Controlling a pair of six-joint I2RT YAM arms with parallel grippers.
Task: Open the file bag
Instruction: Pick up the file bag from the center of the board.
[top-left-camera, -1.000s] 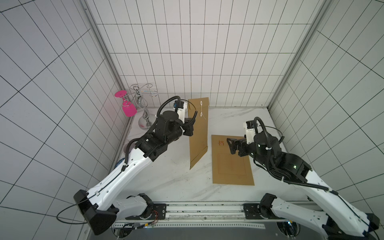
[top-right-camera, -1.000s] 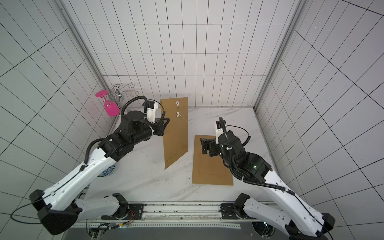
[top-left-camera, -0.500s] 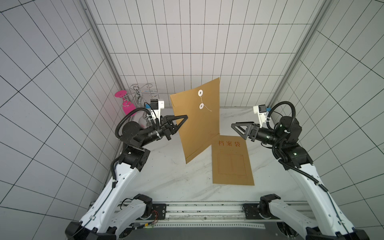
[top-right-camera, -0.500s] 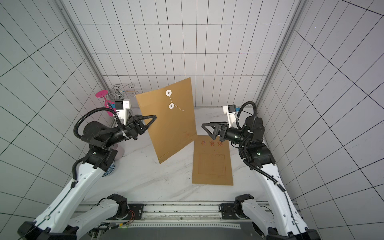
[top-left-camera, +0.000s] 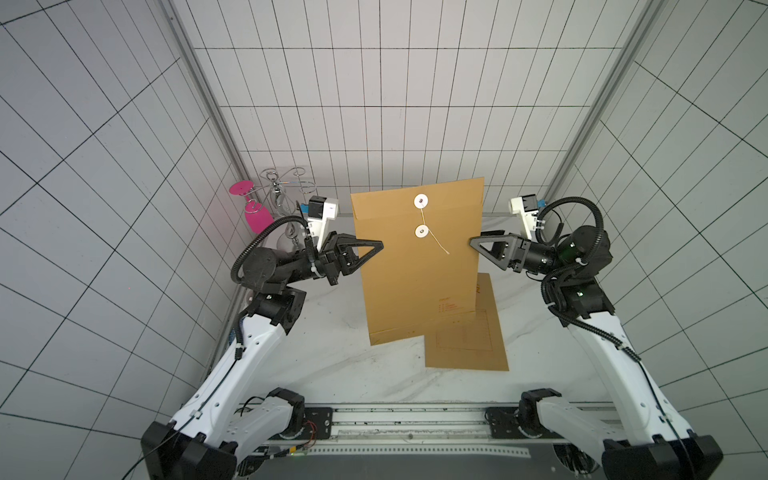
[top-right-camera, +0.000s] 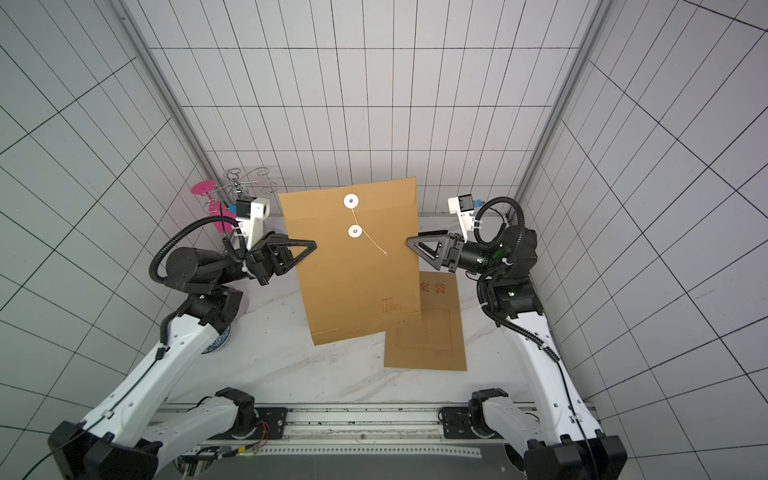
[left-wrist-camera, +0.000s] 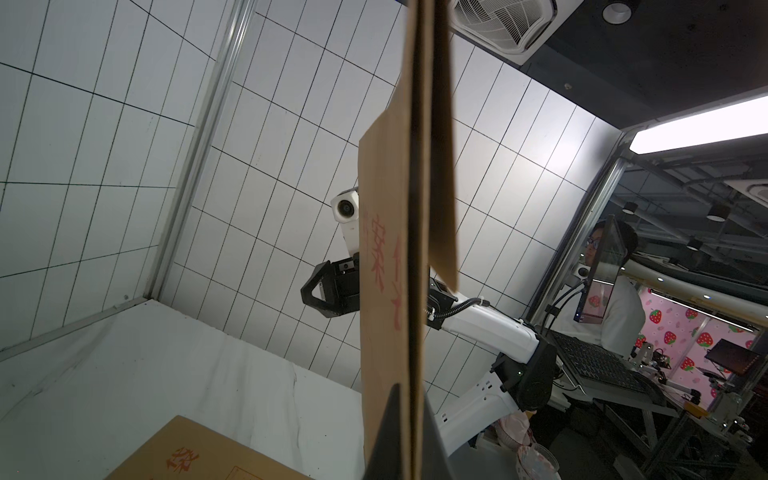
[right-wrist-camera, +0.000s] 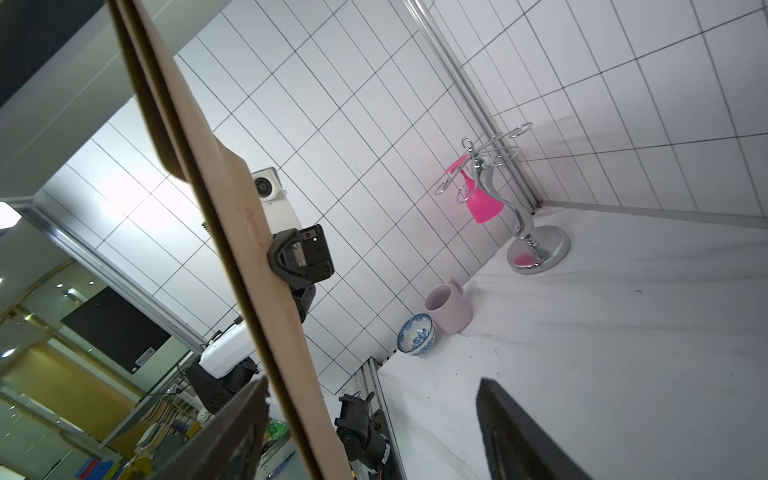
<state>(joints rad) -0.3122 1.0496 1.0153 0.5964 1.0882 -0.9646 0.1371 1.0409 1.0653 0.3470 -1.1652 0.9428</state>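
**File bag held up, clasp not yet undone**

The file bag hangs upright in the air between the two end effectors, clear of the counter. The left end effector is clamped shut on the bag's near edge and carries it alone. The right end effector sits at the opposite edge with its jaws apart. In the right wrist view the edge runs between them, close to one finger and well apart from the other, so it has no hold.

The string runs from the upper disc to the lower disc, its loose tail pointing toward the right end effector. How many turns remain cannot be told.

Lifting and presenting the bag looks done. Freeing the string and raising the flap appear left. A second envelope lies flat on the counter below the right end effector.
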